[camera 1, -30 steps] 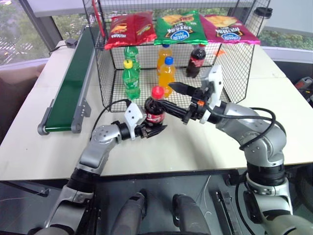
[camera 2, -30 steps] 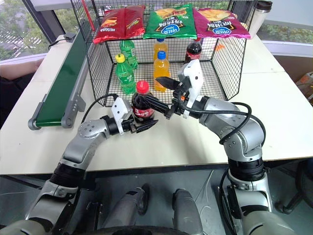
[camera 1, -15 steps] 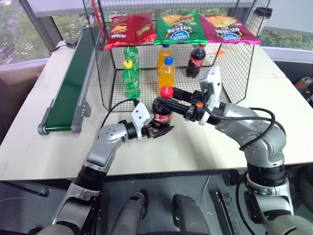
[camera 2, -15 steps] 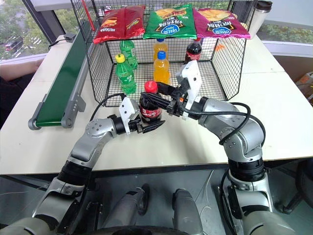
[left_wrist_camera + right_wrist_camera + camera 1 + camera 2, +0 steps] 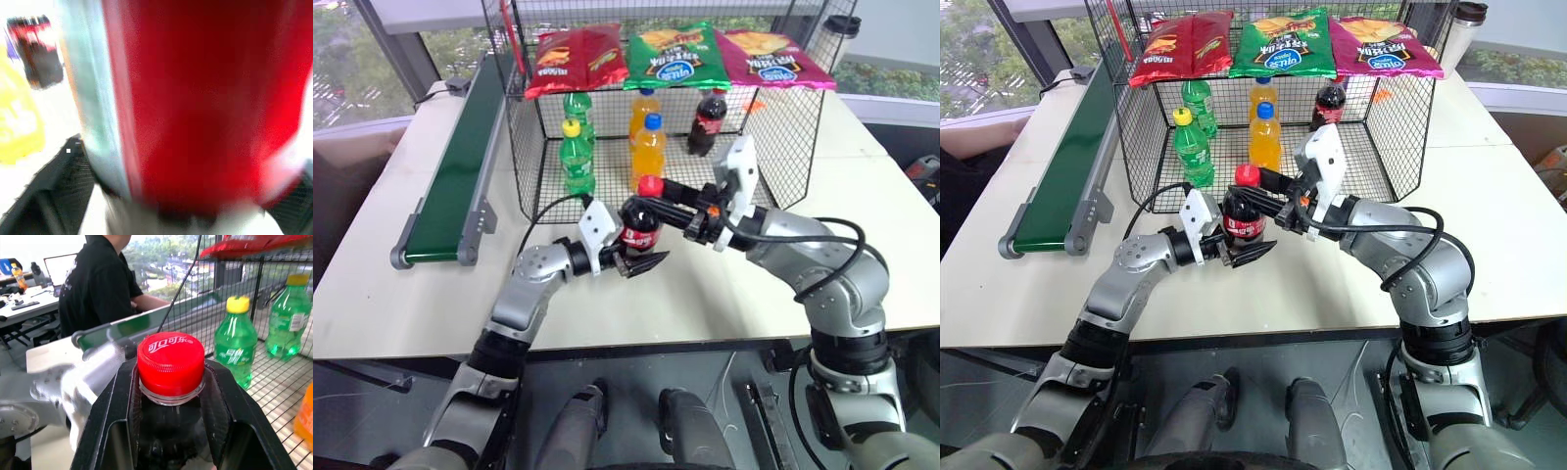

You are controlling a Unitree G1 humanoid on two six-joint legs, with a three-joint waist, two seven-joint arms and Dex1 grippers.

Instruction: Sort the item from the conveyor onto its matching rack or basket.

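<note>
The left gripper (image 5: pixel 641 262) has its fingers spread around the lower body of the cola bottle (image 5: pixel 639 223), which is held upright above the table (image 5: pixel 401 294) just before the wire-mesh cage (image 5: pixel 783 137). The right gripper (image 5: pixel 658 193) pinches its neck under the red cap (image 5: pixel 170 362). To the left stands the conveyor (image 5: pixel 455 166).
</note>
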